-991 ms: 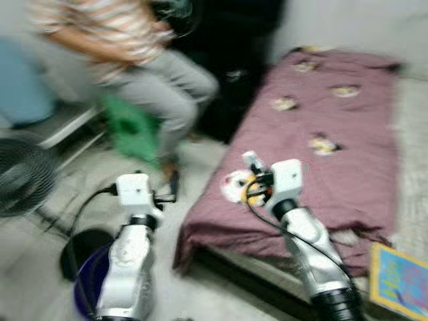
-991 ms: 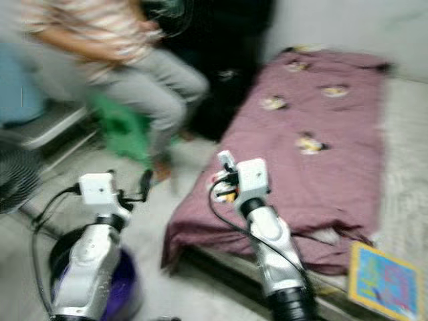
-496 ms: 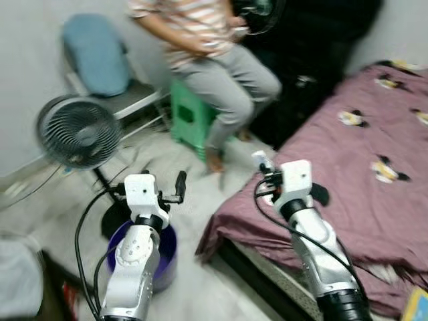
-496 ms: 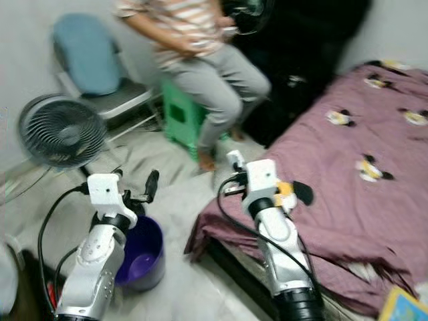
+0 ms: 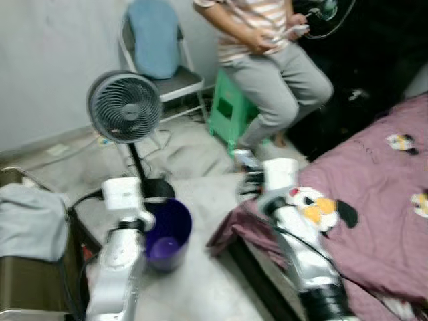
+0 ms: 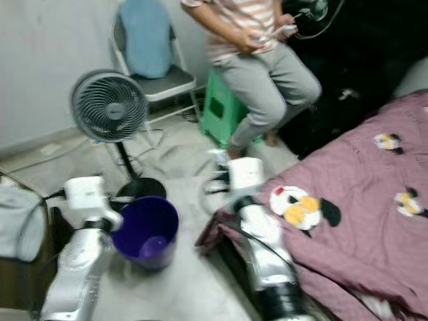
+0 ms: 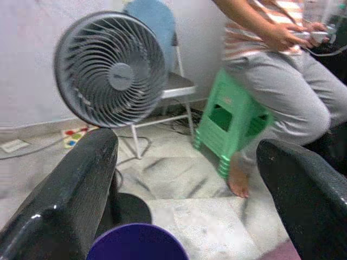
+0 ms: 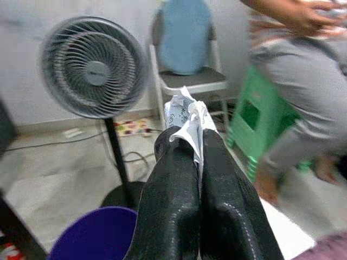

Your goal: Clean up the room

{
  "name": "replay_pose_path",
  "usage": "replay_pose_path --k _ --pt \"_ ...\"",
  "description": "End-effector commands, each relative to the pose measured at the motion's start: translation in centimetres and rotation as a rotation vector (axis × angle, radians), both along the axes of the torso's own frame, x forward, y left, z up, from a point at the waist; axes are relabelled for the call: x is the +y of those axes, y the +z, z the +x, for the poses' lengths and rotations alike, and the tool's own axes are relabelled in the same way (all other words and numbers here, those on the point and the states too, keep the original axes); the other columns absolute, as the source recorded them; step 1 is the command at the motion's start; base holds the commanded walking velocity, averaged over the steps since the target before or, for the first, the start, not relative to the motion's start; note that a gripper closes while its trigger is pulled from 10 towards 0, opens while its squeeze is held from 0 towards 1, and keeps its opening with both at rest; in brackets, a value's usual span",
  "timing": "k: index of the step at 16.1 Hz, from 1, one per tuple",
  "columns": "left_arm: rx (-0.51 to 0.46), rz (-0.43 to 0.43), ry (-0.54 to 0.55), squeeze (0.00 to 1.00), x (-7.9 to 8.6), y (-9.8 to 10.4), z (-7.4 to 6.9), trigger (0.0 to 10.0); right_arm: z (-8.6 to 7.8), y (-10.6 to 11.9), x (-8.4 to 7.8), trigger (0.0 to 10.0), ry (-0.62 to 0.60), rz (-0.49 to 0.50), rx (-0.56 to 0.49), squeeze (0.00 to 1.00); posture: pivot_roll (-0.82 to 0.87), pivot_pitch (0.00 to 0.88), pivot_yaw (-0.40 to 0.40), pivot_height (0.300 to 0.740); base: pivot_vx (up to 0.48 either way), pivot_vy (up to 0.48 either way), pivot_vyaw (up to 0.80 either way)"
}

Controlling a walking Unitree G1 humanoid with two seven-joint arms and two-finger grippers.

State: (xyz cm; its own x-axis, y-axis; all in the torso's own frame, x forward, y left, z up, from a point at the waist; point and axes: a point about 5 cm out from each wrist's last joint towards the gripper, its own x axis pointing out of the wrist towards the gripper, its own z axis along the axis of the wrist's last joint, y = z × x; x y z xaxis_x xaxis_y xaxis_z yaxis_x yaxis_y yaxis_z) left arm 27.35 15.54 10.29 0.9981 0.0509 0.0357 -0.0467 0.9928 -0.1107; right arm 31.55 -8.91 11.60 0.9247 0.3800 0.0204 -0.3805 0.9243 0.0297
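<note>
We're mid-carry, by our read. The right gripper [image 8: 188, 135] has its fingers pressed together on a crumpled white scrap of paper [image 8: 187, 115], which sticks out past the tips. So one piece of rubbish is picked up but not yet binned.

Landmark: the purple bucket [image 6: 145, 231] on the floor, open and with nothing clearly inside it that we can make out. The right gripper [image 6: 221, 175] is to the right of the bucket and not yet over it, near the corner of the maroon bedspread [image 6: 361, 221]. The left gripper [image 7: 190, 189] hangs well above the bucket's height, fingers spread wide, holding nothing.

Left to do, in our judgement: bring the paper over the bucket and drop it. We can't tell whether more rubbish remains.

View differences:
- The right wrist view is what confirms the grip: paper wedged between closed fingers. In the eye views that gripper is motion-blurred and the paper can't be made out.
- The left wrist view shows the wide gap between the left fingers; in the eye views they sit in front of the dark fan base and are hard to read.
- The eye views give the layout: standing fan [image 5: 124, 107] behind the bucket, a folding chair [image 5: 160, 60] further back, a person [image 5: 274, 53] seated on a green stool [image 5: 227, 110] beyond, grey cloth [image 5: 30, 221] on a low unit to its left.
</note>
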Motion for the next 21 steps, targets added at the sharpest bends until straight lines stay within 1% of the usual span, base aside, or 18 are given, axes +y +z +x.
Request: replay_pose_path --k 1,2,4,6,8,9,11,12,13,14,16,18,21 --pt "-0.027 0.000 0.021 0.00 0.1 0.5 -0.3 10.0 0.3 0.1 -0.5 10.0 -0.001 -0.011 -0.003 0.00 0.09 0.021 -0.057 0.740 0.000 0.000 0.00" --pt "-0.026 -0.002 0.054 0.00 0.5 0.3 -0.8 10.0 0.7 0.1 -0.1 10.0 0.027 -0.020 -0.002 0.00 0.12 0.017 -0.088 0.740 0.000 0.000 0.00" --pt "-0.032 -0.004 0.079 0.00 0.6 0.4 -1.1 10.0 1.0 0.2 0.5 10.0 0.060 -0.025 -0.003 0.00 0.15 0.014 -0.117 0.740 0.000 0.000 0.00" --pt "-0.034 -0.003 0.108 0.00 1.1 0.3 -1.6 10.0 1.2 0.5 1.6 10.0 0.097 -0.022 -0.008 0.00 0.16 0.012 -0.127 0.740 0.000 0.000 0.00" --pt "-0.036 -0.004 0.106 0.00 1.1 0.4 -1.6 10.0 1.3 0.6 1.8 10.0 0.104 -0.024 -0.019 0.00 0.15 0.011 -0.111 0.740 0.000 0.000 0.00" --pt "-0.041 -0.004 0.096 0.00 1.0 0.6 -1.4 10.0 1.3 0.6 1.8 10.0 0.102 -0.026 -0.024 0.00 0.15 0.010 -0.104 0.740 0.000 0.000 0.00" --pt "-0.046 -0.003 0.050 0.00 0.3 0.8 -0.7 10.0 0.9 0.6 1.5 10.0 0.099 -0.040 -0.049 0.00 0.11 0.006 -0.078 0.740 0.000 0.000 0.61" --pt "-0.049 -0.009 0.015 0.00 -0.4 0.9 -0.1 10.0 0.6 0.3 1.1 10.0 0.085 -0.040 -0.047 0.00 0.09 0.007 -0.061 0.740 0.000 0.000 0.80" --pt "-0.052 -0.010 0.004 0.00 -0.5 1.0 0.1 10.0 0.5 0.3 1.1 10.0 0.083 -0.038 -0.047 0.00 0.09 0.007 -0.061 0.740 0.000 0.000 0.44" --pt "-0.070 -0.020 -0.028 0.00 -1.0 1.3 0.3 10.0 0.4 0.2 0.9 10.0 0.076 -0.037 -0.048 0.00 0.08 0.012 -0.051 0.740 0.000 0.000 0.00" --pt "-0.078 -0.029 -0.063 0.00 -1.5 1.5 0.3 10.0 0.3 0.2 0.6 10.0 0.057 -0.044 -0.053 0.00 0.07 0.023 -0.044 0.740 0.000 0.000 0.00" --pt "-0.077 -0.027 -0.070 0.00 -1.5 1.5 -0.1 10.0 0.3 0.7 0.7 10.0 0.052 -0.046 -0.079 0.00 0.07 0.035 -0.043 0.740 0.287 0.000 0.00" --pt "-0.072 -0.030 -0.078 0.00 -1.5 1.3 -0.4 10.0 0.2 0.5 0.9 10.0 0.053 -0.046 -0.070 0.00 0.08 0.055 -0.042 0.740 0.380 0.000 0.00"
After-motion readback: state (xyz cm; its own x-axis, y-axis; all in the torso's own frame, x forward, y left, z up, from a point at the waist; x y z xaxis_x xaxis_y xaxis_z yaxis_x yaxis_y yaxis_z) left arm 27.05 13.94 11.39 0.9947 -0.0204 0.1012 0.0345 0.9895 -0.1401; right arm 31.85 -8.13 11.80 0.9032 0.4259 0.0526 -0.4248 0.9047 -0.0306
